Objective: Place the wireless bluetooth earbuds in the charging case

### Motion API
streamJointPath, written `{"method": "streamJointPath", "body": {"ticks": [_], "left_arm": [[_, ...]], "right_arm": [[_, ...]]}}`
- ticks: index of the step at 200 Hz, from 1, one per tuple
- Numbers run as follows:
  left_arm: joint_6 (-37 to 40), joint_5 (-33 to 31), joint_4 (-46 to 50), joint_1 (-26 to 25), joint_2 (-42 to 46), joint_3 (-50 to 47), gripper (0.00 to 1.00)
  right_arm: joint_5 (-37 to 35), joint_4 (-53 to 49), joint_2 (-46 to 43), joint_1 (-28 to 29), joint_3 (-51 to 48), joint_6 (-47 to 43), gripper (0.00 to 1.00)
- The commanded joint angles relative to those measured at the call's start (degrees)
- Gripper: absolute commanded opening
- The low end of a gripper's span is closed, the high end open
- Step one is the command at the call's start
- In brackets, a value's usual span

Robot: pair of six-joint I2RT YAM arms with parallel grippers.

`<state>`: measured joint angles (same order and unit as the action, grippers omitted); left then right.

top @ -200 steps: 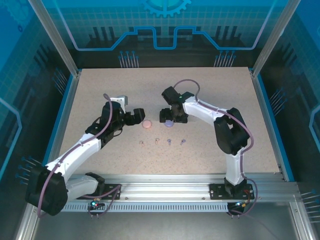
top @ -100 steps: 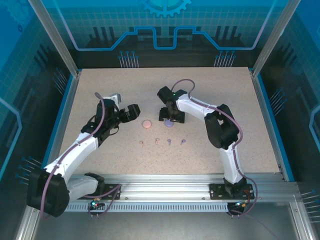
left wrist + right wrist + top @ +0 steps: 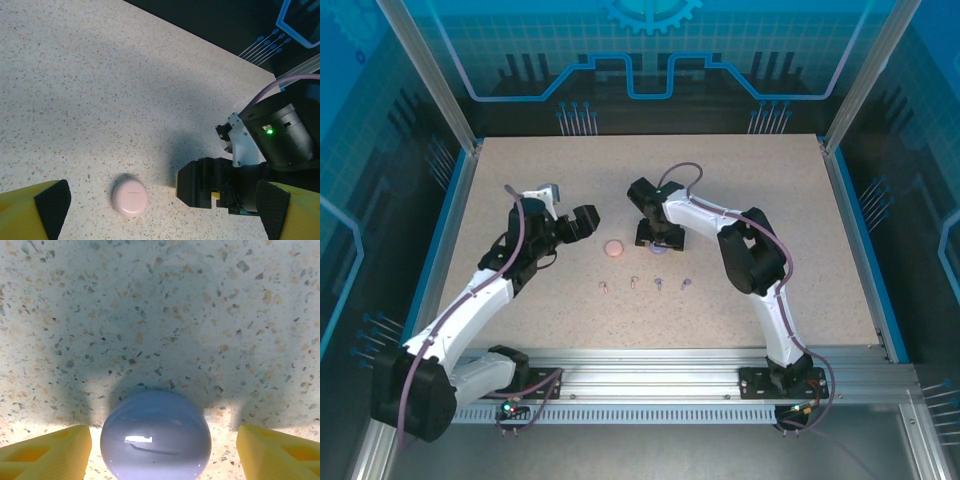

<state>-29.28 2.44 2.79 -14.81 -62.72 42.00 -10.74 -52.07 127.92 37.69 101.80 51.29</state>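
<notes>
The purple charging case (image 3: 155, 440) lies closed on the table, between the yellow fingers (image 3: 45, 452) of my open right gripper (image 3: 162, 450), with small gaps on both sides. From above, the right gripper (image 3: 658, 238) stands over this purple case (image 3: 658, 250). The closed pink case (image 3: 613, 248) sits just left of it. My left gripper (image 3: 582, 224) is open, up and left of the pink case (image 3: 129, 197), and apart from it. Two pale pink earbuds (image 3: 603, 288) and two purple earbuds (image 3: 660, 283) lie in a row nearer the bases.
The right arm's black gripper body (image 3: 215, 190) stands close to the right of the pink case in the left wrist view. Blue-edged walls (image 3: 448, 230) bound the speckled table (image 3: 750, 180), which has free room at the back and right.
My left gripper has drawn back to the left, away from the pink case. The right arm folded inward while its gripper lowered slightly, staying over the purple case.
</notes>
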Motion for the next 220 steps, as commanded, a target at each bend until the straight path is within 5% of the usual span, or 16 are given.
{"method": "streamJointPath", "body": {"ticks": [1, 157, 220], "left_arm": [[-2.2, 1.3, 1.6, 0.3, -1.6, 2.5, 0.99], [-2.6, 2.6, -2.1, 0.3, -2.1, -0.9, 0.99], [-2.6, 3.7, -2.8, 0.3, -2.4, -1.5, 0.99]], "right_arm": [[-2.2, -3.1, 1.3, 1.1, 1.7, 3.0, 0.77], [-2.2, -3.7, 5.1, 0.5, 5.3, 7.6, 0.69], [-1.5, -2.5, 4.7, 0.5, 4.7, 6.6, 0.57]]}}
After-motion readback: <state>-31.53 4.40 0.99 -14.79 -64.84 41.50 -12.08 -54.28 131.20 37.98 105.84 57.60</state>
